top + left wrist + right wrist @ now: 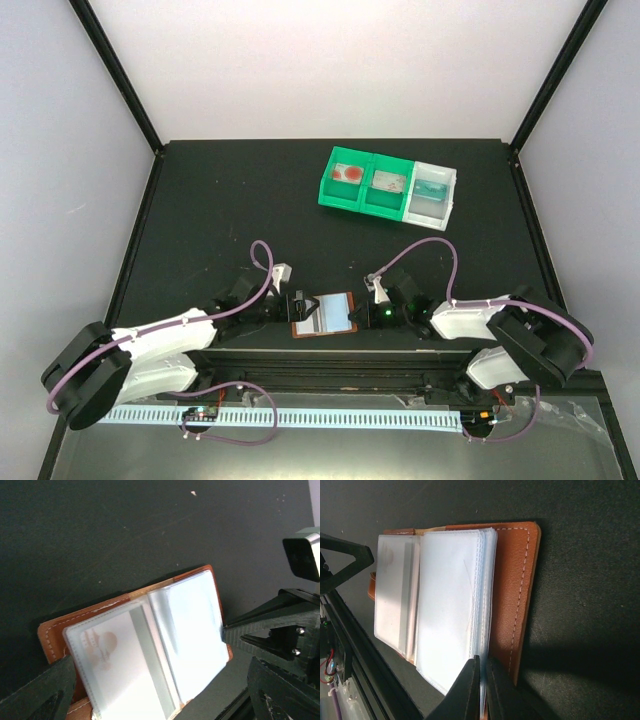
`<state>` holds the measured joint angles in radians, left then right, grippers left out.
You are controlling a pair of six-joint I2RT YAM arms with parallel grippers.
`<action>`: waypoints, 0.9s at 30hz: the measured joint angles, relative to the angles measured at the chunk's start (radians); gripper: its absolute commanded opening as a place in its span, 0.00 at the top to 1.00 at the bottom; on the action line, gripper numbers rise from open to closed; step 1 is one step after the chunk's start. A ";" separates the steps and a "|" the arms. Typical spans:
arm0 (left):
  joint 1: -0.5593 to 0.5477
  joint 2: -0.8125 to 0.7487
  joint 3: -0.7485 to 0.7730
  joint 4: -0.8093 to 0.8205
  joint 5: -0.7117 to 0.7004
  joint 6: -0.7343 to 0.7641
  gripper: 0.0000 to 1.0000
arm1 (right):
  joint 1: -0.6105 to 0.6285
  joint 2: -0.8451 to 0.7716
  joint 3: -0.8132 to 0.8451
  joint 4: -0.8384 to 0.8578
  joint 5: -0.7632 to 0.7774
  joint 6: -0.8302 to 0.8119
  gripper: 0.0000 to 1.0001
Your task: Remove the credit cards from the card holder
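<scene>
**Bright overhead view, softer wrist close-ups**

The top view is bright and evenly lit. Its pale walls (340, 60) are almost white, the black bench (220, 200) looks matte, and details are sharp. In the left wrist view, the card holder (50, 635) has milky, washed-out clear pockets and throws a dark shadow past its far edge. The left fingers (40, 695) are blurred dark shapes in the lower corners. In the right wrist view, the leather glows orange, a deep shadow lies on the bench beside it, and the right fingers (465, 692) are softly out of focus.
</scene>
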<state>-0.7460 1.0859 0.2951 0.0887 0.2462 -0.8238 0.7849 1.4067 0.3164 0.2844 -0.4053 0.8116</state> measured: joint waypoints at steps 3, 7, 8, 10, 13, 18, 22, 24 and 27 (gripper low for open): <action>0.001 0.002 0.000 -0.013 -0.011 -0.003 0.05 | 0.000 0.000 0.000 0.000 0.001 0.002 0.92; 0.001 0.002 0.000 -0.011 -0.014 -0.005 0.07 | 0.000 0.000 0.000 0.000 0.001 0.002 0.92; 0.001 0.003 0.000 -0.006 -0.013 -0.008 0.08 | 0.000 0.000 0.000 0.000 0.001 0.002 0.92; 0.001 0.008 0.000 0.011 -0.009 -0.015 0.09 | 0.000 0.000 0.000 0.000 0.001 0.002 0.92; 0.001 0.029 0.000 0.029 -0.005 -0.024 0.09 | 0.000 0.002 0.000 0.001 0.001 0.003 0.92; 0.001 0.053 0.000 0.034 -0.002 -0.031 0.09 | 0.000 0.002 0.000 0.002 0.001 0.003 0.92; 0.001 0.053 0.000 0.033 -0.002 -0.034 0.09 | 0.000 0.002 0.000 0.002 0.002 0.003 0.92; 0.001 0.053 0.000 0.031 -0.003 -0.034 0.09 | 0.000 0.002 0.000 0.002 0.002 0.004 0.92; 0.001 0.053 0.000 0.031 -0.003 -0.034 0.09 | 0.000 0.002 0.000 0.002 0.002 0.004 0.92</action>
<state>-0.7452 1.1389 0.2951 0.1192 0.2432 -0.8574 0.7849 1.4082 0.3164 0.2859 -0.4034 0.8154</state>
